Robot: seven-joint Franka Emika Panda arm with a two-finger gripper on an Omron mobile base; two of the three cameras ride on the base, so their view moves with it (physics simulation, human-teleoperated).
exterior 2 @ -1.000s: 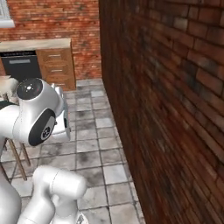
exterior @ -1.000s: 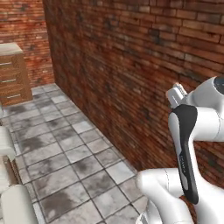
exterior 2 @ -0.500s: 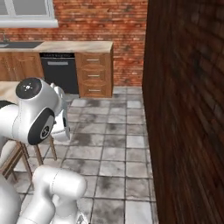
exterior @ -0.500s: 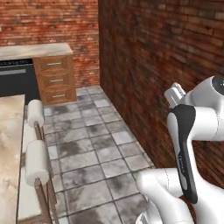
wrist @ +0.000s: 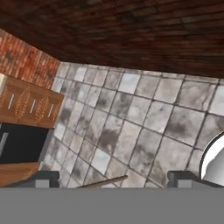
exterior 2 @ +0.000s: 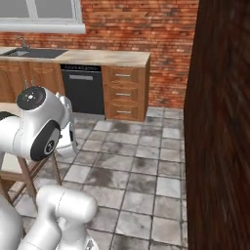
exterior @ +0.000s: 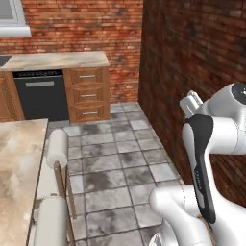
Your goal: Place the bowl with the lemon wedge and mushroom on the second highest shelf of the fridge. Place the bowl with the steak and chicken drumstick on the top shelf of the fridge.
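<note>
While the arm stands folded close to the base, the claw hangs released over bare tiled floor, its two dark fingertips spread far apart at the lower edge of the hand view with nothing between them. Neither bowl can be made out in these pictures, nor the fridge, so which way either bowl sits or where its long axis runs I cannot tell.

To the robot's right rises a dark brick wall, meeting a lighter red brick wall at the far corner. Against that far wall runs a light surface over wooden cabinets: a stack of three drawers beside a black dishwasher, with a sink further along and a window above it. In the left base view, a pale marble surface lies near the robot's left, and two stools with rounded white backs stand just beside its edge. The floor tiles are grey and mottled, darker in patches.
</note>
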